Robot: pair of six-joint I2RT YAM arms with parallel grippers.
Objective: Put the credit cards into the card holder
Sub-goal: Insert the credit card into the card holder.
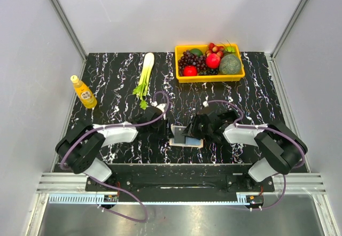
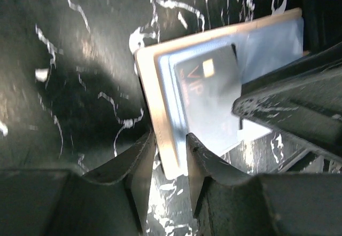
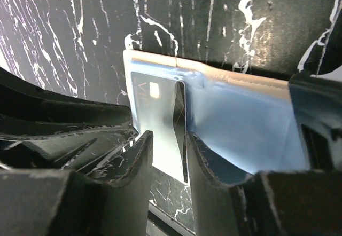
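The card holder [image 1: 187,140] lies open on the black marble table between my two grippers, with a beige rim [image 2: 155,86] and a light blue inner panel [image 3: 240,124]. My left gripper [image 1: 170,131] is shut on the holder's left edge, one jaw on each side of it [image 2: 170,140]. A dark credit card [image 2: 206,92] with a gold chip and "VIP" lettering rests partly in the blue panel. My right gripper [image 1: 202,132] is shut on the near end of this card [image 3: 155,102], with its jaws [image 3: 167,135] on either side of it.
A yellow tray [image 1: 239,77] of fruit stands at the back right. A celery stalk [image 1: 145,78] lies at the back middle and a yellow bottle [image 1: 84,92] stands at the left. The table's front edge runs just below the holder.
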